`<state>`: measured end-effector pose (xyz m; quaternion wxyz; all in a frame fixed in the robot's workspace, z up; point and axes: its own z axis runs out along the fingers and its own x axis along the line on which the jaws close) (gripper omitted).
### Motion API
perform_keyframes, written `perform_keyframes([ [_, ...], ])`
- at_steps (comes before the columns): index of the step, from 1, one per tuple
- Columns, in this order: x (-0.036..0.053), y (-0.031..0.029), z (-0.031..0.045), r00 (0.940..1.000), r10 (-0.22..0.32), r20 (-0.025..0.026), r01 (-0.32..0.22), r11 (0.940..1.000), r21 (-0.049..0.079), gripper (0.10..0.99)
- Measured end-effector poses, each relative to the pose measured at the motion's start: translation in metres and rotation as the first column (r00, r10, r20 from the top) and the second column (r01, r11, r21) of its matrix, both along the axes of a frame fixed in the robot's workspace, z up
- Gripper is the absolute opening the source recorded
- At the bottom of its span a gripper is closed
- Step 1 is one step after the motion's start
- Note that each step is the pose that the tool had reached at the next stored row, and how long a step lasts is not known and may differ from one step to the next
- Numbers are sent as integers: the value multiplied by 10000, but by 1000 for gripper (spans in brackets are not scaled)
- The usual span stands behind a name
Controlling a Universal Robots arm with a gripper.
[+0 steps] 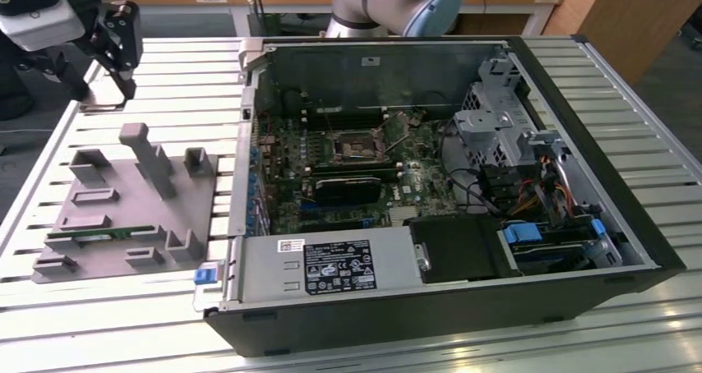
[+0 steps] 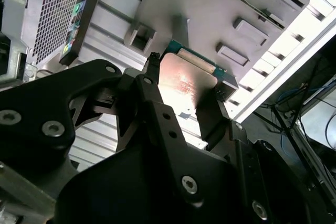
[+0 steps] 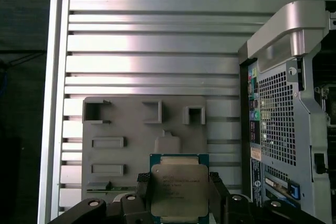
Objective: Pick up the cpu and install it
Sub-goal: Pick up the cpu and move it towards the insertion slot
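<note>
Already the pick seems done: the cpu is clamped by 2 opposite edges between the fingers, in the air near the grey holder plate on the counter. Installing is left; the socket in the open case looks empty, well apart.

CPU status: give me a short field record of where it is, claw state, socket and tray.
cpu: gripped by two opposite edges, metal top facing the first wrist camera
claw: shut on the cpu
location: raised above the grey tray, at the exterior view's left of the open case
socket: on the motherboard inside the case, no cpu in it
tray contents: green memory stick in a slot
install: not yet done
</note>
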<state>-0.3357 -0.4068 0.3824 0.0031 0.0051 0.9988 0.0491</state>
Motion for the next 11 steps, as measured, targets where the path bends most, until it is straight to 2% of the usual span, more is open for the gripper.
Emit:
perform_keyframes([
  [11, 203, 6, 0, 10000, -1, 0, 1, 10000, 0, 529],
])
